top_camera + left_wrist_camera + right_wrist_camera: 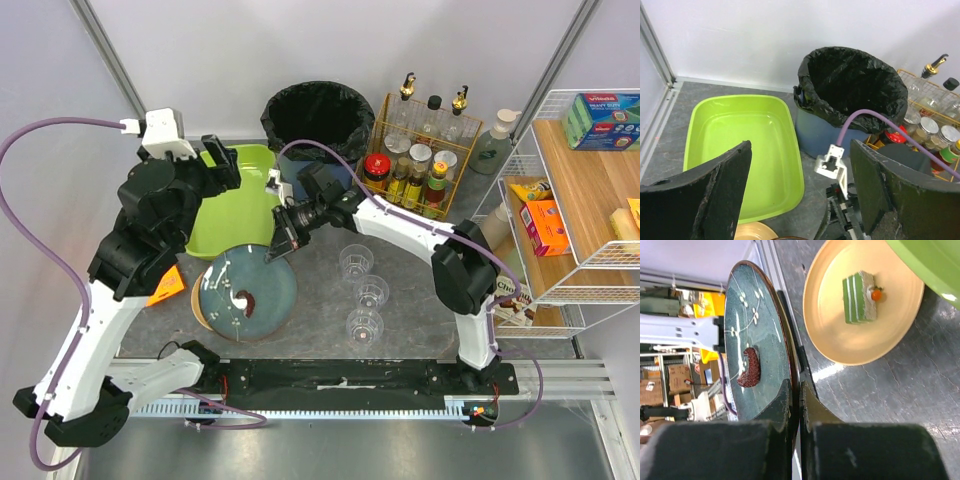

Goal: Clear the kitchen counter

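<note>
My right gripper (281,240) (799,390) is shut on the rim of a blue-green plate (247,292) (752,340). The plate is tilted up and carries a dark red scrap of food (750,369). Beneath and beside it, a tan plate (840,335) with a green slice of cake (858,297) lies on the kitchen counter (320,300). The left gripper (222,165) (800,152) hangs open and empty above a lime-green tub (235,205) (740,140).
A black-lined bin (320,115) (850,85) stands to the right of the tub. Three clear glasses (364,292) stand in a row at mid-counter. A wire caddy of bottles and jars (425,150), a soap bottle (495,140) and a white wire rack (570,200) fill the right side.
</note>
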Tool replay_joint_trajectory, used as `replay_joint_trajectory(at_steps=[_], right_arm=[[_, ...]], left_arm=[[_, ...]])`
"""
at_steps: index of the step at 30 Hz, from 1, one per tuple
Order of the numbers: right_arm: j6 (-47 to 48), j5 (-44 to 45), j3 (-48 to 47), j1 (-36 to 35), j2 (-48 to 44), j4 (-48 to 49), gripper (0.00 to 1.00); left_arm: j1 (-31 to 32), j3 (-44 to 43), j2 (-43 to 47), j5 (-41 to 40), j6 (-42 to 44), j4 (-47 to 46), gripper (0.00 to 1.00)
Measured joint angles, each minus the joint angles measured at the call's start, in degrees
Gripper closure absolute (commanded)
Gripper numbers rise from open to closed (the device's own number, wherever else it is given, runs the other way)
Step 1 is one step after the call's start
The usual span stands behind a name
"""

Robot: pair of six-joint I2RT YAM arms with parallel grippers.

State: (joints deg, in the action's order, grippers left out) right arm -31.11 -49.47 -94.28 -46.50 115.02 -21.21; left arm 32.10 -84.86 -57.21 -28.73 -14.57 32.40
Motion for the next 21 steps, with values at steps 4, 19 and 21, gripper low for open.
replay_joint_trajectory(at_steps=[4, 19, 21], right_arm=[[-3.58, 1.7, -2.62, 0.0, -1.66, -0.04, 1.0], [-13.62, 8.44, -12.92, 2.1, -4.83, -5.86, 1.0], [-14.97, 9.99, -16.0, 3.23, -4.83, -7.41, 1.0]], left_arm=[[0.0, -1.27, 0.37, -2.01, 2.62, -0.55, 0.15], [0.0, -3.61, 3.8, -7.82, 10.08, -5.16, 0.15], [0.0, -3.69, 3.93, -7.82, 10.16, -5.2, 0.15]])
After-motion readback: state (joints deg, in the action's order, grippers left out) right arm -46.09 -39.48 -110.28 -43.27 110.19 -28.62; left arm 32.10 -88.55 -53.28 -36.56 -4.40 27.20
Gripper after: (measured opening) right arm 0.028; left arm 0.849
